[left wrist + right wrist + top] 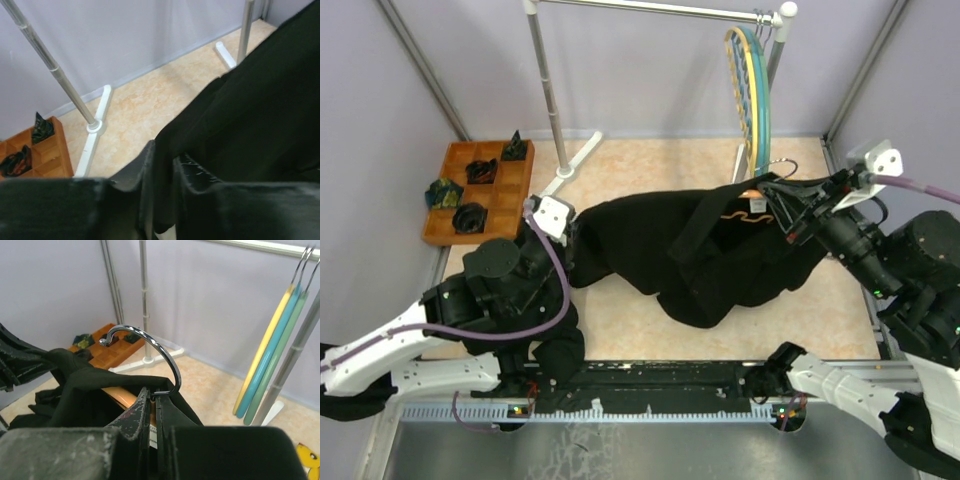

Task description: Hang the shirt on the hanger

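The black shirt point(700, 262) is held up above the middle of the table, its right part higher. The orange hanger point(748, 212) is inside the shirt near the collar, its wavy arm showing through the opening and its metal hook point(160, 352) sticking out. My right gripper point(156, 397) is shut on the hanger's neck below the hook, with shirt fabric point(90, 390) draped round it. My left gripper point(164, 165) is opening at a fold of the shirt point(260, 110) at its left end; in the top view it point(560, 225) sits at the shirt's left edge.
A white clothes rack point(548, 95) stands at the back, with yellow and teal hangers point(752, 90) on its rail at the right. A wooden tray point(460, 215) with small dark items sits at the left. The rack's foot point(95, 135) lies near my left gripper.
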Robot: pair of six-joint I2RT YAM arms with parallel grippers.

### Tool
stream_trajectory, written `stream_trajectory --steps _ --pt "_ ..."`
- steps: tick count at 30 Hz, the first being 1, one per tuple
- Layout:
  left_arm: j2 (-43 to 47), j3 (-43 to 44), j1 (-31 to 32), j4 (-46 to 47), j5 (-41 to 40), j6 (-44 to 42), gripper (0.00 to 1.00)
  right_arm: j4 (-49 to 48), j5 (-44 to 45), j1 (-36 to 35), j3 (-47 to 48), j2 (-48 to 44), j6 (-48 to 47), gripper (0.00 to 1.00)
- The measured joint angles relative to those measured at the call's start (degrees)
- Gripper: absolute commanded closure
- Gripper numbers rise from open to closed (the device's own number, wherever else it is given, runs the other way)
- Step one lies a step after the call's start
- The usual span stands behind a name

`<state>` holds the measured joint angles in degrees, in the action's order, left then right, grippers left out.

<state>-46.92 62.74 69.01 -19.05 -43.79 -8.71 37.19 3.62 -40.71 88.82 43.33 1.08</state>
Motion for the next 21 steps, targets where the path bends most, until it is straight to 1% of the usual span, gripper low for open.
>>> stream_trajectory --steps 1,2,4,6,10,12,14,16,19,21 --pt "-0.3 1.0 0.0 -0.6 0.5 -0.1 0.47 0.3 0.0 0.0 1.3 0.5 -0.3 1.0" --pt "-0.7 2.6 0.0 -1.2 1.3 -0.4 0.38 0.7 0.1 0.0 3.4 1.5 -0.8 1.0" --pt "-1.9 6.6 0.0 -1.8 3.2 -1.0 0.29 1.0 0.2 0.0 9.2 4.2 -2.0 1.0" --pt "-3.0 11.0 0.0 -1.7 5.4 -1.7 0.24 1.1 0.2 0.0 16.7 7.8 -3.4 1.0" --pt "-3.6 18.7 0.0 -1.3 9.2 -3.6 0.19 1.2 0.2 0.0 33.2 15.5 -5.9 1.0" --pt "-3.3 21.0 0.0 -1.0 10.5 -4.3 0.16 1.1 0.1 0.0 38.1 17.7 -6.6 1.0" --pt "-2.5 22.1 0.0 -0.8 11.4 -4.9 0.13 0.8 -0.2 0.0 39.5 18.2 -6.9 1.0" --pt "-1.6 22.3 0.0 -0.7 12.4 -5.4 0.08 0.7 -0.4 0.0 38.2 17.6 -6.9 1.0" --pt "-1.0 22.3 0.0 -1.4 14.2 -5.7 0.03 1.2 -0.6 0.0 32.7 15.9 -6.4 1.0" --pt "-1.2 22.3 0.0 -2.5 15.7 -5.9 0.01 1.5 -1.3 0.0 27.3 14.7 -5.7 1.0"
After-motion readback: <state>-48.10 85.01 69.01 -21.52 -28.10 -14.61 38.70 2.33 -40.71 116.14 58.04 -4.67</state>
